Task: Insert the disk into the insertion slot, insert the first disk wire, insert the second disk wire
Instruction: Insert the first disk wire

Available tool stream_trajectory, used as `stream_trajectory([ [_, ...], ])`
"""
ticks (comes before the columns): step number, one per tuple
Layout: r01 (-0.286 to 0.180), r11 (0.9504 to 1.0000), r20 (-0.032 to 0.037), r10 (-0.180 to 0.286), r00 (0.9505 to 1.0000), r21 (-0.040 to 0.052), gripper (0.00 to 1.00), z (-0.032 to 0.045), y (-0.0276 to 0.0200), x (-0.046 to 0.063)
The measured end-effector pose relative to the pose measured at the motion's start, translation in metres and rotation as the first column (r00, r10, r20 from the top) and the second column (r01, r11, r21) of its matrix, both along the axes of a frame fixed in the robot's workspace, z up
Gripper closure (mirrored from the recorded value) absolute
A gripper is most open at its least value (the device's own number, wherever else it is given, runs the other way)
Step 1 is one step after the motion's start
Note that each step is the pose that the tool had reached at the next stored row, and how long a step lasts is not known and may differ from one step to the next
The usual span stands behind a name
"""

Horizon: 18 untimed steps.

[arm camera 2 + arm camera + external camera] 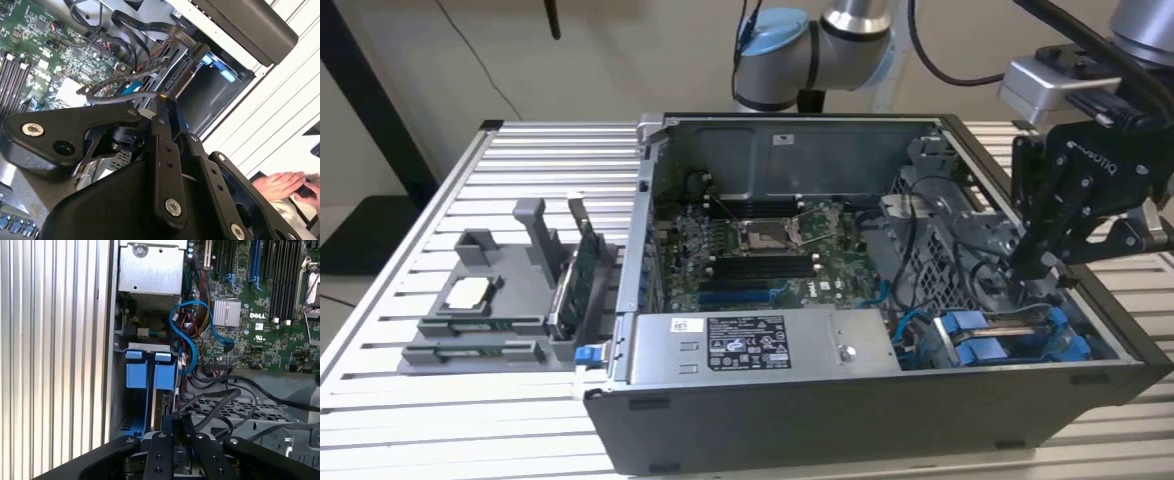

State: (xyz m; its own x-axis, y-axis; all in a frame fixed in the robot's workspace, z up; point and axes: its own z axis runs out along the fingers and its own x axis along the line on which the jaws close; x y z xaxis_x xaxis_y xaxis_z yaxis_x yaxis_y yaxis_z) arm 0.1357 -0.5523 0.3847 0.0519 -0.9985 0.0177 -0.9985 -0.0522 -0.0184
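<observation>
Now approx. 4 o'clock in exterior view, inside open dark grey metal computer case (854, 420): black linkage-arm gripper (1019, 272), lowered among cables. Clamped on plug of thin black disk wire (176, 416), fingertips (166, 426) close together in first wrist view. Plug just beside end of flat silver-white disk in bright blue plastic carrier (165, 376), seated in dark grey insertion slot w/ blue rails (1074, 347). Grey labelled power-supply box (761, 345) at 9 o'clock of slot, near.

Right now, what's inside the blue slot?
The disk sits in the slot, with just a thin edge showing between blue rails. The gripper covers its near end, and the rails hide the rest.
</observation>
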Motion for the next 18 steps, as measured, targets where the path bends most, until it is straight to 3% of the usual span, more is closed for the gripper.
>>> stream_trajectory([
  [18,0.000,1.0000,-0.0017,0.000,1.0000,-0.0006,0.81,-0.0053,-0.0003,0.0016],
])
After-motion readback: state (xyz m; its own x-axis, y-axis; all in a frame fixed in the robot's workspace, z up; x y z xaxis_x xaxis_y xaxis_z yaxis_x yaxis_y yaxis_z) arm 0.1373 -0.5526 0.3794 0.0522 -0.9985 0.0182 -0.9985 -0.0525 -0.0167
